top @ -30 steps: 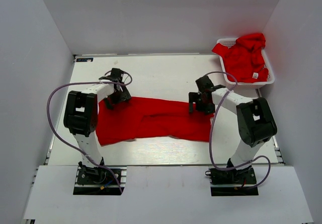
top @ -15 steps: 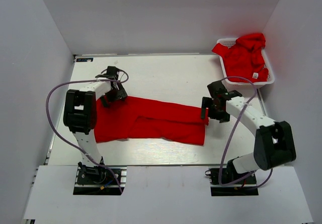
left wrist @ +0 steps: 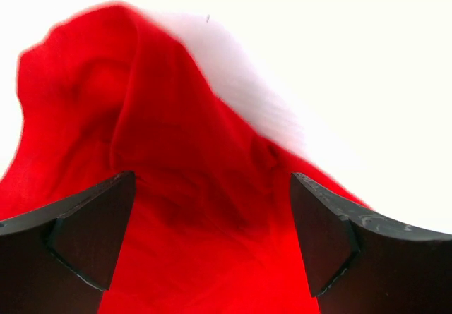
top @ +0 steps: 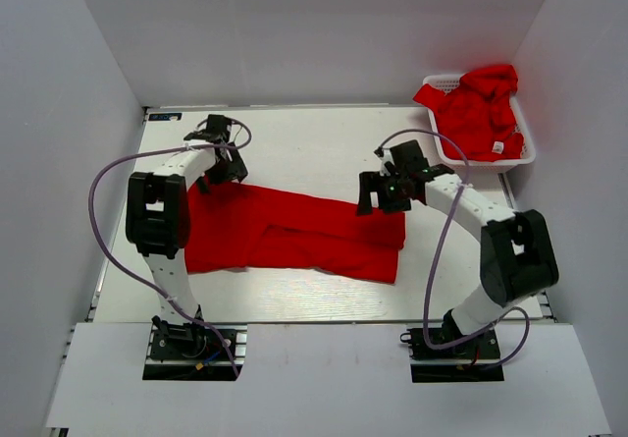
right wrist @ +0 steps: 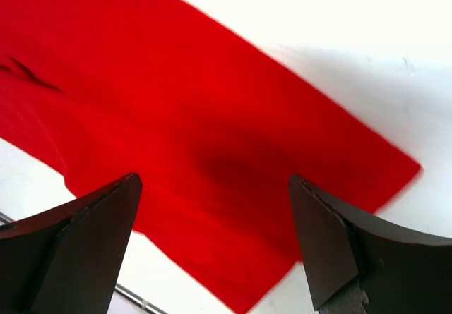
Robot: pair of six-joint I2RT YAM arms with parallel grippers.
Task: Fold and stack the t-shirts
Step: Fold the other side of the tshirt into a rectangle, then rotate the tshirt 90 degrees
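Observation:
A red t-shirt lies folded into a long band across the middle of the table. My left gripper hangs over its far left corner, open and empty; the left wrist view shows the cloth rumpled below the spread jaws. My right gripper hangs over the shirt's far right corner, open and empty; the right wrist view shows flat cloth under it. More red t-shirts are heaped in the basket, one with a small white tag.
The white lattice basket stands at the back right corner against the right wall. White walls close the table on three sides. The table's near edge runs just beyond both arm bases.
The right gripper has swung from the shirt's right end back and left over its far right corner. The left gripper has moved a little farther back. The shirt's left part shifted slightly.

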